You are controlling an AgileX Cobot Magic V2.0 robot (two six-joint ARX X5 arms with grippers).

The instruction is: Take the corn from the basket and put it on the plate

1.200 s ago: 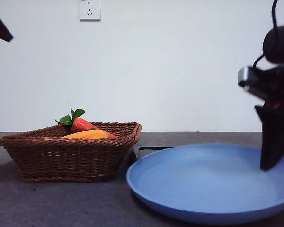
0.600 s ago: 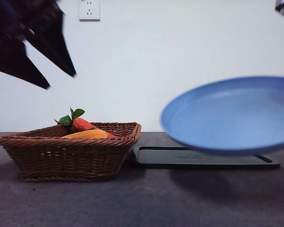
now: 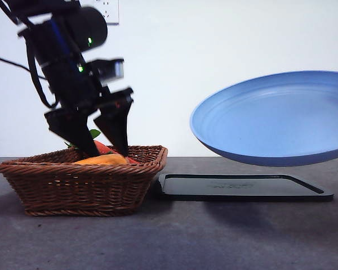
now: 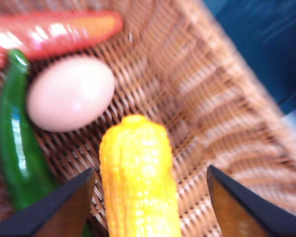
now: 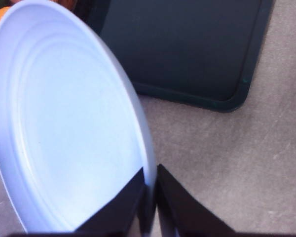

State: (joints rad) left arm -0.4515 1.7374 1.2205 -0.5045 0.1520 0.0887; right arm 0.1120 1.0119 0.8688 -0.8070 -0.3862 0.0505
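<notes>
Both of my grippers are at work. On the left side of the scene my left gripper (image 3: 101, 149) reaches down into the basket (image 3: 81, 183), its two black jaws spread wide and tilted. The corn (image 4: 138, 182) lies on the woven floor of the basket right between those jaws, one jaw on each side of the cob with a gap left on both sides, so I am around it but not touching it. From the front the corn (image 3: 103, 160) shows as an orange-yellow strip just above the braided rim, with my jaw tips coming down at its far edge.

Beside the corn in the basket lie a pale pink egg (image 4: 70, 93), a green pepper (image 4: 14, 138) and a red-orange carrot (image 4: 54, 32); the egg sits just past the cob's tip and the pepper runs along one side of it.

My right gripper (image 5: 150, 190) is pinched closed on the rim of the blue plate (image 5: 69, 128). The plate (image 3: 273, 121) hangs in the air on the right, tilted, well clear of the table (image 3: 169, 242) and above the black tray (image 3: 242, 188), which lies flat just right of the basket. The corn is well apart from the plate.
</notes>
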